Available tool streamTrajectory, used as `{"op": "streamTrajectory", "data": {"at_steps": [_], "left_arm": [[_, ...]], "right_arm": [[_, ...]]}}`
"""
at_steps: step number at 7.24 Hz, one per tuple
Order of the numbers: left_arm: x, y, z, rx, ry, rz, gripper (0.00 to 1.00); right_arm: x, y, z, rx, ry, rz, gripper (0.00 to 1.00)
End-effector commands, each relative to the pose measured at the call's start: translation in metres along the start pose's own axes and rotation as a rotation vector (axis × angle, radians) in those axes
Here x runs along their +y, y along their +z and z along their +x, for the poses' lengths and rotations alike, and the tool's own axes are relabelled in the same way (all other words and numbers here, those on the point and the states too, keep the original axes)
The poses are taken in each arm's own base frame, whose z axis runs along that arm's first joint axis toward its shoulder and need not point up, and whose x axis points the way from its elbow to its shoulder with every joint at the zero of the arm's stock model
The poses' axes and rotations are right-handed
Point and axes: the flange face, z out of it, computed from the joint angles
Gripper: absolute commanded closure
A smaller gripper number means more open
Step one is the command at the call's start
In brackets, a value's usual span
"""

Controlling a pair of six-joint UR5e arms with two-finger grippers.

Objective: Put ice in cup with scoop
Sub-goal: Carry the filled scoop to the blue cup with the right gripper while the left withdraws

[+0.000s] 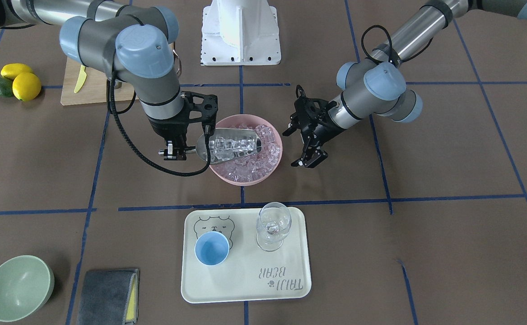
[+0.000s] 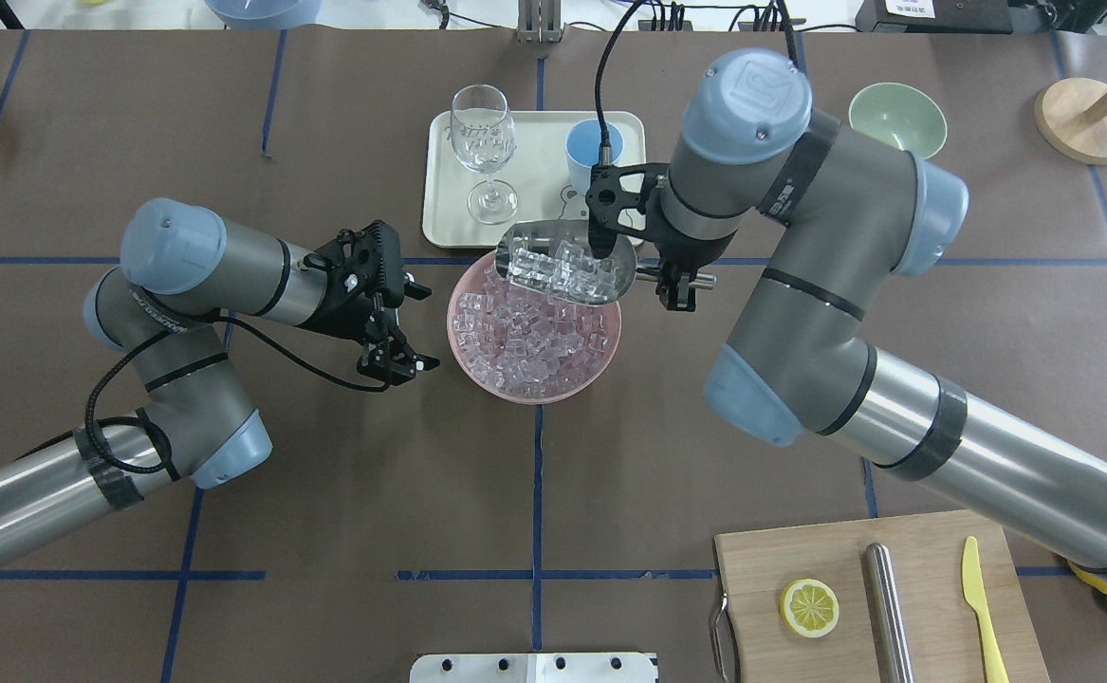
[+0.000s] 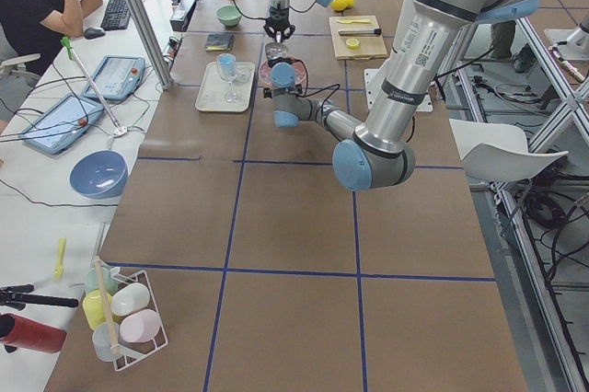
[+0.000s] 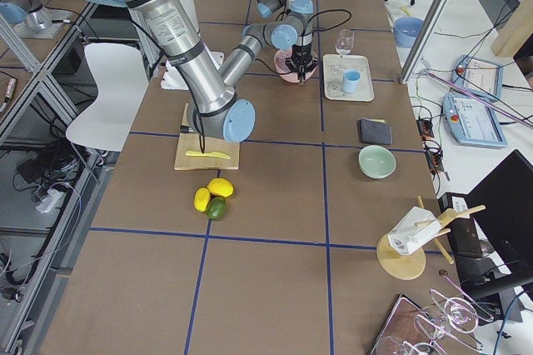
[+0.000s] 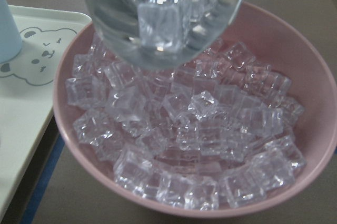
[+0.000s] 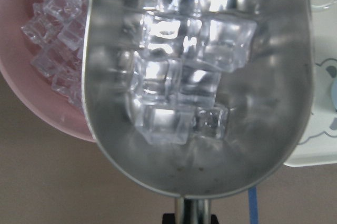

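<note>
My right gripper (image 1: 175, 152) (image 2: 678, 285) is shut on the thin handle of the steel scoop (image 1: 231, 144) (image 2: 562, 264) (image 6: 200, 77). The scoop is level above the far side of the pink bowl (image 1: 240, 180) (image 2: 534, 396) (image 5: 316, 77) and holds several ice cubes (image 6: 179, 92). Many more ice cubes (image 2: 529, 341) (image 5: 200, 145) fill the bowl. The light-blue cup (image 1: 212, 248) (image 2: 594, 152) stands empty on the cream tray (image 1: 245, 284), beyond the bowl. My left gripper (image 1: 308, 160) (image 2: 392, 365) is open and empty beside the bowl, pointing at it.
A clear wine glass (image 1: 272, 225) stands on the tray next to the cup. A pale green bowl (image 1: 17, 286) and a grey cloth (image 1: 107, 295) lie off the tray's side. A cutting board (image 2: 800, 560) with lemon slice, steel cylinder and yellow knife lies near my right base.
</note>
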Motion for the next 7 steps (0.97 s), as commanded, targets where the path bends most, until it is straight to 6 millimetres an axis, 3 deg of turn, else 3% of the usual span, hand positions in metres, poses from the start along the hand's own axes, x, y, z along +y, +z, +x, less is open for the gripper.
{"op": "streamTrajectory", "data": {"at_steps": [1, 2, 3, 5, 7], "left_arm": [[0.030, -0.035, -0.022, -0.060, -0.033, -0.022, 0.00], [0.057, -0.062, -0.048, -0.116, -0.079, -0.062, 0.00], [0.070, -0.081, -0.072, -0.159, -0.141, -0.129, 0.00], [0.054, -0.135, -0.104, -0.247, -0.226, -0.192, 0.00], [0.049, -0.209, -0.132, -0.349, -0.374, -0.304, 0.00]], "right_arm": [[0.042, -0.049, 0.029, 0.014, 0.062, 0.053, 1.00], [0.058, -0.061, 0.044, -0.001, 0.147, 0.028, 1.00], [0.071, -0.070, 0.055, -0.020, 0.262, 0.016, 1.00], [0.096, -0.080, 0.073, -0.023, 0.432, -0.054, 1.00], [0.104, -0.068, 0.078, -0.038, 0.533, -0.127, 1.00]]}}
